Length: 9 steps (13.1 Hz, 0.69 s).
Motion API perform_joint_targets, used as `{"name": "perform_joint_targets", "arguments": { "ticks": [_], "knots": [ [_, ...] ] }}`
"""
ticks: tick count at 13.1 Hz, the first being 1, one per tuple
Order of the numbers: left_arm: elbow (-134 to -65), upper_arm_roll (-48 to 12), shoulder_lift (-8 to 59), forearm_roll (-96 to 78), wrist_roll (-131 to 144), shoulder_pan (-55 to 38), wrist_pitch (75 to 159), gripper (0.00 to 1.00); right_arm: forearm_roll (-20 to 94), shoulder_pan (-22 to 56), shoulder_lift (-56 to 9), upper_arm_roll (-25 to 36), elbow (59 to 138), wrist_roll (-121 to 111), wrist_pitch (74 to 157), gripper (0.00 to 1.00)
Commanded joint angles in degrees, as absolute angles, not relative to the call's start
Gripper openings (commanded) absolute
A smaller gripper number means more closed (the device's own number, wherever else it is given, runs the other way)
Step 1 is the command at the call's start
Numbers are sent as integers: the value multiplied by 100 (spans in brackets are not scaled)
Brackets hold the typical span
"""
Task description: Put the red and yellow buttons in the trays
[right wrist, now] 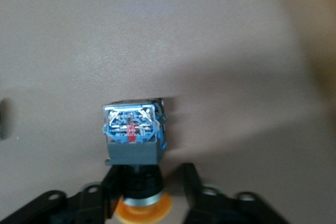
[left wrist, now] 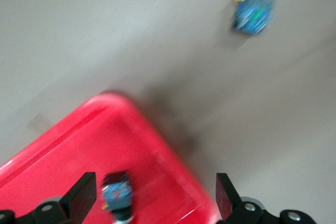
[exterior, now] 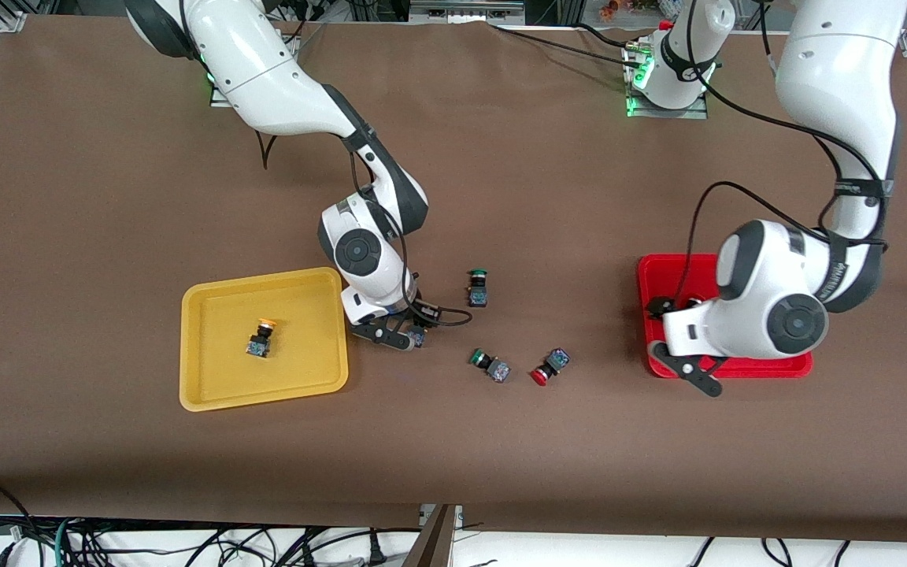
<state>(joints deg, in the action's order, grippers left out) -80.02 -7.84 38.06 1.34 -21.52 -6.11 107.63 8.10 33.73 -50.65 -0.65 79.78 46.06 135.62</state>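
One yellow button [right wrist: 132, 145], light, rigid, best pinched at its neck under the cap, sits between the closing fingers of the right end effector [exterior: 398, 335] beside the yellow tray [exterior: 209, 394]; left end effector [exterior: 686, 370] gapes empty over the red tray [exterior: 650, 276].

White arms [exterior: 280, 79], seemingly black-jointed, black cables [exterior: 768, 209]

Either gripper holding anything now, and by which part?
Right gripper holds nothing yet; it is closing on a yellow button's neck, just above the cap. Left gripper, over the red tray, holds nothing.

The right gripper [exterior: 402, 335] sits low beside the yellow tray [exterior: 209, 394], at its three o'clock, seemingly closing on a button [exterior: 417, 337].
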Motion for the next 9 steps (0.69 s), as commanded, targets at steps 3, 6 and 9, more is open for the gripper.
{"name": "perform_joint_targets", "arguments": {
  "ticks": [3, 6, 9],
  "knots": [
    [-7664, -703, 4551, 211, -1178, -1476, 12319, 100, 756, 2656, -4071, -70, 7954, 2975, 11622, 12],
    [-7838, -703, 4825, 605, -1143, -1494, 13497, 100, 729, 2076, -4025, 113, 8103, 1349, 11496, 17],
    [-8191, -712, 4799, 606, -1134, -1512, 13711, 100, 721, 1890, -4078, 132, 8454, 1161, 11776, 46]
  ]
}}
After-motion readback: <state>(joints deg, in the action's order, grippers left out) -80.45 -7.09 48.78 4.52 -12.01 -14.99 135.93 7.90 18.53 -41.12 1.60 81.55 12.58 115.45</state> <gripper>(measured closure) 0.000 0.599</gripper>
